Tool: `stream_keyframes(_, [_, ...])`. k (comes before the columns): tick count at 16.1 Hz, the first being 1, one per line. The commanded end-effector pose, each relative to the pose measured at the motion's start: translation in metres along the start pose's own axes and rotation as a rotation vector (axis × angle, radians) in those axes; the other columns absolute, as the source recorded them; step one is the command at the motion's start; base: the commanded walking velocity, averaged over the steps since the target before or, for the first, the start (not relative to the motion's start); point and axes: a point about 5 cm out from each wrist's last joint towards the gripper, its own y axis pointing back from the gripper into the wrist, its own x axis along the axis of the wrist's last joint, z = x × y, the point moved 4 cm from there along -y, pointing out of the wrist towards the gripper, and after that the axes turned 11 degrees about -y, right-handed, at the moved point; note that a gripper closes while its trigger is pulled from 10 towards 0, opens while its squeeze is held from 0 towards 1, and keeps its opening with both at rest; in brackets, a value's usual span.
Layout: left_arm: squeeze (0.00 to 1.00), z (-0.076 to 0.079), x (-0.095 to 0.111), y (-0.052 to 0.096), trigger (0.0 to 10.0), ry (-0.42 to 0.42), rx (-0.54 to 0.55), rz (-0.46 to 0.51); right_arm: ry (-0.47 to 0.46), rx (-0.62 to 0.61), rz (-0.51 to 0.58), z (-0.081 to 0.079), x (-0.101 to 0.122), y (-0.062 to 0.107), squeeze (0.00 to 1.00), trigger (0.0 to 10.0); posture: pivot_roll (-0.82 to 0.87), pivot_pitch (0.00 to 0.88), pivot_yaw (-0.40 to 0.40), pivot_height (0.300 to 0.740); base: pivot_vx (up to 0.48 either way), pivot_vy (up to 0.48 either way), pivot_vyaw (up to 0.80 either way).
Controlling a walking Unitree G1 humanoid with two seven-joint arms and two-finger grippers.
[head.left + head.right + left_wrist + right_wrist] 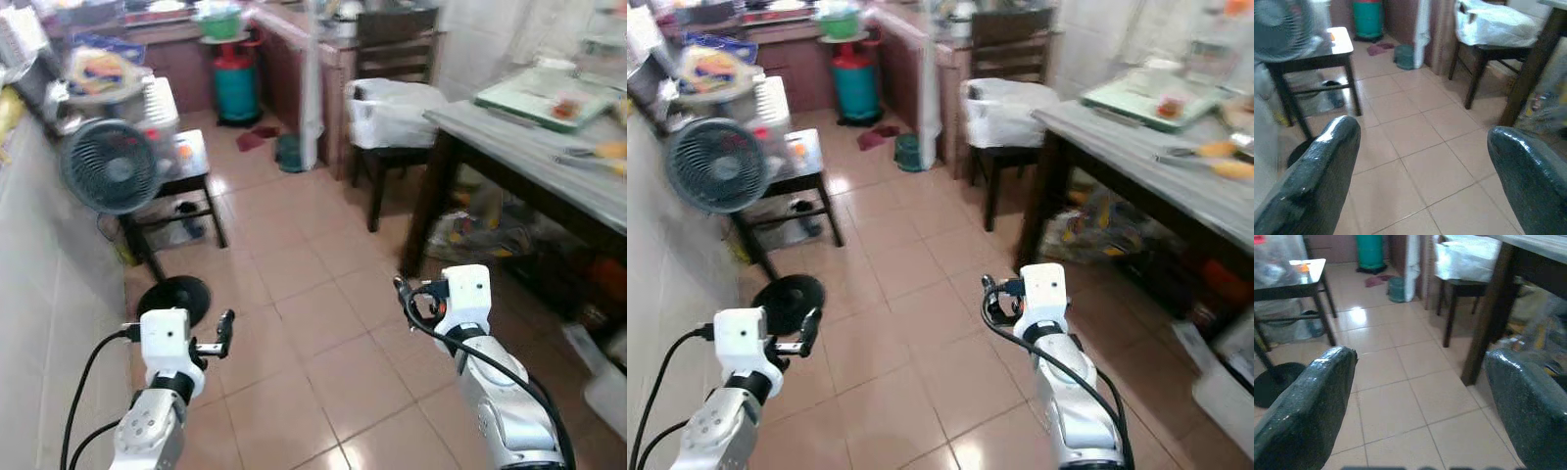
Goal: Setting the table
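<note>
A glossy floor [323,323] of square tan tiles with pale grout lines is seen ahead, reflecting light near the far end. Both arms are held out high over it. The left gripper [1422,171] is empty and its jaws are spread wide; its fingers [1317,171] are thick, rounded and black with a fine pebbled sheen. The right gripper [1420,401] is likewise empty with jaws wide apart, its fingers [1308,406] of the same textured black.

The table [529,132] stands to the right, with a grey, smooth top on dark square wooden legs. On its top lie a flat pale-green tray [539,93] and, nearer the edge, yellow-handled utensils [602,155], too blurred to be identified. Coloured clutter is stored under it.

A dark wooden chair [392,108] is placed at the table's far end, with a crumpled white plastic bag [392,110] on its seat. To the left, a round grey fan [108,166] with a wire grille stands on a black disc base [174,297], beside a low dark stool [181,171] with a shiny top. A teal gas cylinder [237,88] is set against the far cabinets.
</note>
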Motion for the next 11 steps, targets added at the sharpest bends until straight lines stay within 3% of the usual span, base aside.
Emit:
stream_keyframes(1, [0.0,-0.0002,0.0063,-0.0026,10.0,-0.01,0.0,0.02,-0.003,-0.007,0.0,0.0007,0.0014,0.0002,0.0,10.0,-0.13,0.039,0.041,0.74,0.0,0.0,-0.8])
stream_keyframes(10, [0.0,-0.0026,0.0086,-0.0049,10.0,0.025,-0.007,0.017,-0.002,-0.008,0.0,0.0008,0.0014,0.001,0.0,10.0,-0.14,0.043,0.045,0.74,0.0,0.0,-0.8])
stream_keyframes(11, [0.0,-0.0022,0.008,-0.0044,10.0,0.022,-0.011,0.015,-0.002,-0.006,0.0,0.0003,0.0013,0.001,0.0,10.0,-0.14,0.043,0.046,0.74,0.0,0.0,0.0])
